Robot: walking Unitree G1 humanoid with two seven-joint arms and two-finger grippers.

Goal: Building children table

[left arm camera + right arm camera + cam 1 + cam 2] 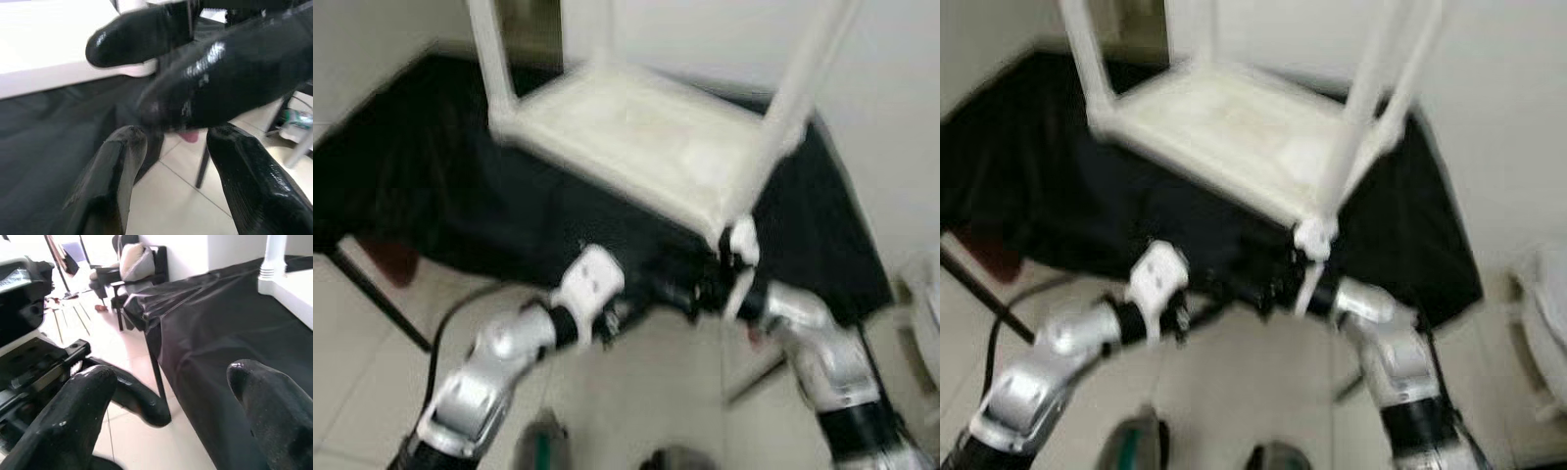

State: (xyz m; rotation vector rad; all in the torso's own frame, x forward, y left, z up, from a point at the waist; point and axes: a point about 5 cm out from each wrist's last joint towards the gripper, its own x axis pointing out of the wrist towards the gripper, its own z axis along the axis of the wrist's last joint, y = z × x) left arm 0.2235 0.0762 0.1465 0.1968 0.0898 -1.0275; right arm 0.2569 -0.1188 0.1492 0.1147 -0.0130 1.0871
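A white children's table point(636, 137) lies upside down on a black-draped table point(431, 186), with its legs point(494, 59) pointing up. Both grippers are in front of its near corner point(729, 225), at the black table's front edge, pointing at each other. My left gripper point(675, 289) is open, with nothing between its fingers point(122, 147). My right gripper point(705, 286) is also open and empty, its fingers point(93, 387) spread wide. The right gripper's fingers cross just ahead of the left gripper point(173, 137) in the left wrist view. The head views are blurred.
A black table leg point(377, 294) slants down to the pale tiled floor at the left. A dark chair with a cushion point(132, 264) stands further off by the wall. A white object point(925, 294) sits at the far right. White walls close in behind.
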